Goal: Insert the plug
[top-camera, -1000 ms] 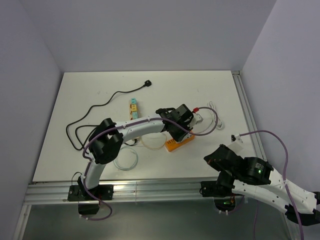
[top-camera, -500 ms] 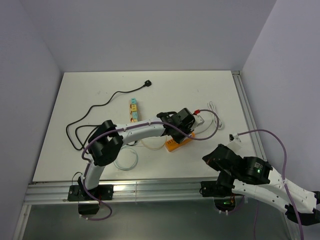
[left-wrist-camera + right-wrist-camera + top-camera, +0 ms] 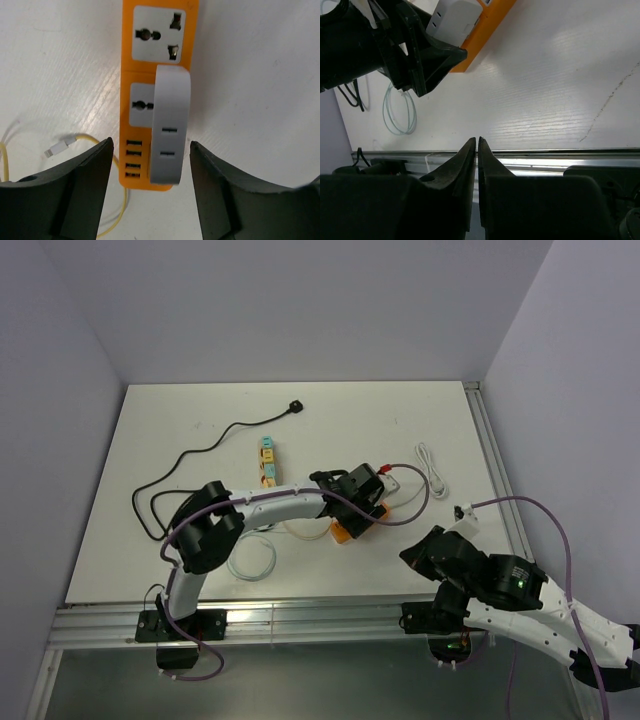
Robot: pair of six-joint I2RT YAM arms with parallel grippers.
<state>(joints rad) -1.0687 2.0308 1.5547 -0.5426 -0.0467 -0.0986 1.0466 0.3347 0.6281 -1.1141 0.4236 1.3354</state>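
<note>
An orange power strip [image 3: 127, 75] with white sockets lies on the white table; it also shows in the top view [image 3: 343, 531] and the right wrist view [image 3: 487, 27]. A white plug adapter [image 3: 171, 127] sits on the strip's near socket and overhangs its right edge. I cannot tell how deep it is seated. My left gripper [image 3: 151, 145] is open, its fingers [image 3: 85, 175] on either side of the strip's near end and apart from the adapter. It is above the strip in the top view [image 3: 358, 502]. My right gripper [image 3: 478, 139] is shut and empty over the table's front edge [image 3: 418, 555].
A thin yellow cable with a white connector [image 3: 57, 147] lies left of the strip. A coiled pale cable [image 3: 250, 560], a black cord with a plug [image 3: 295, 406], a teal and yellow block [image 3: 267, 460] and a white cable [image 3: 432, 465] lie about. A metal rail [image 3: 545, 162] runs along the front.
My left gripper has opened and barely moved, leaving the adapter on the socket. The right arm has barely moved.
</note>
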